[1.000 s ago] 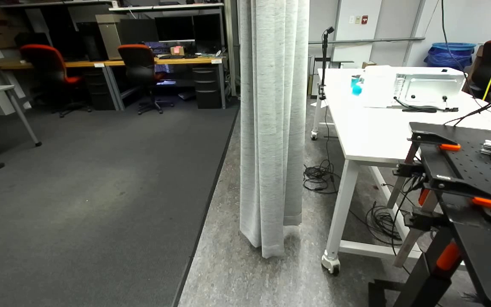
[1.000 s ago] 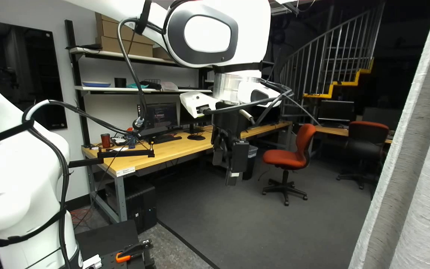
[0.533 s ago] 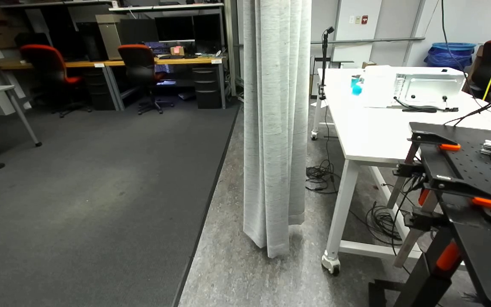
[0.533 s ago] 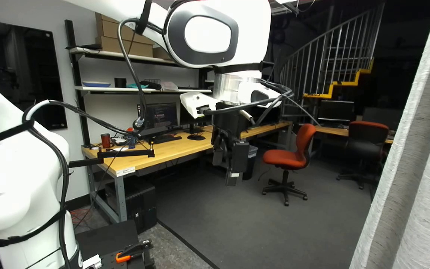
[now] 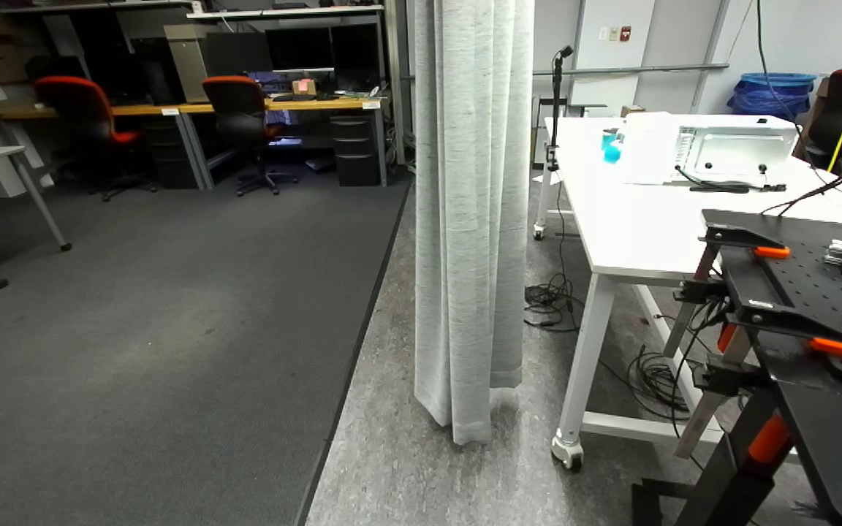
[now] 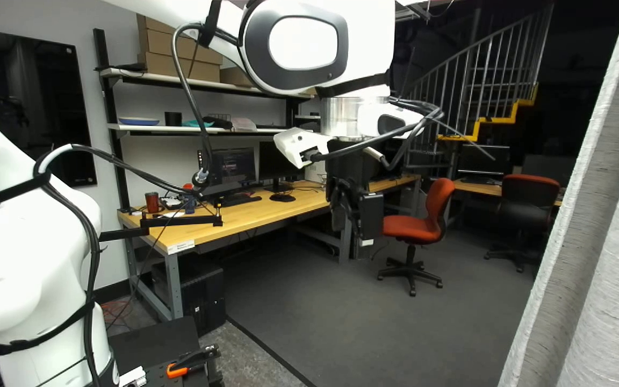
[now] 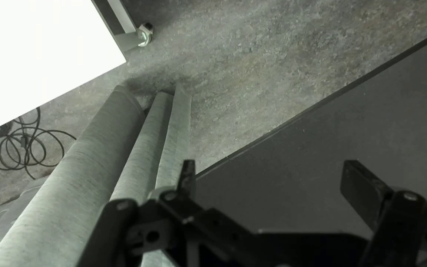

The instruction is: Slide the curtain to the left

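The curtain (image 5: 468, 219) is tall, pale grey-white and pleated, and hangs just above the floor in an exterior view. It also shows at the right edge in an exterior view (image 6: 605, 242) and along the left in the wrist view (image 7: 83, 167). My gripper (image 6: 357, 228) is left of the curtain there, with a visible gap in the picture. In the wrist view my gripper (image 7: 269, 167) has its fingers wide apart, with only dark carpet seen between them. The left finger overlaps the curtain's edge in that view; whether they touch I cannot tell.
A white table (image 5: 647, 234) stands right of the curtain, also at the upper left in the wrist view (image 7: 43, 55). Coiled cables (image 7: 24, 142) lie on the floor. An orange chair (image 6: 414, 228) and a wooden desk (image 6: 218, 228) stand behind the arm.
In an exterior view my gripper has moved right and slightly up in the last half second, after holding still. The curtain has swayed slightly, first right and then a little back left.
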You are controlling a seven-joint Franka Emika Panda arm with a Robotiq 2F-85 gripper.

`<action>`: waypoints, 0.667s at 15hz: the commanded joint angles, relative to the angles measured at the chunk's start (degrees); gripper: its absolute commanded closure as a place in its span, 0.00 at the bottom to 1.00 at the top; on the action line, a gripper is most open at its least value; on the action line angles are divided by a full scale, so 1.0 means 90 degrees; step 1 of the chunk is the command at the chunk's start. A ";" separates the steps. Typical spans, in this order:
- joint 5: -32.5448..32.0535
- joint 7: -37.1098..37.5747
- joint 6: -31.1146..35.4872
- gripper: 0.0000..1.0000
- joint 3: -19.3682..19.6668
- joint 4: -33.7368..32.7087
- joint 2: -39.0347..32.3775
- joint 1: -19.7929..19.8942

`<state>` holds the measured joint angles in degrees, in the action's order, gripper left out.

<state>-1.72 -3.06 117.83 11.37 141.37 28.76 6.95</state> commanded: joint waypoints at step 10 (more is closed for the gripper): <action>0.0470 -0.0570 0.1854 0.00 0.0470 -0.1820 -0.1748 0.0027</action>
<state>-0.52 -5.05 132.12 15.02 131.04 19.33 7.25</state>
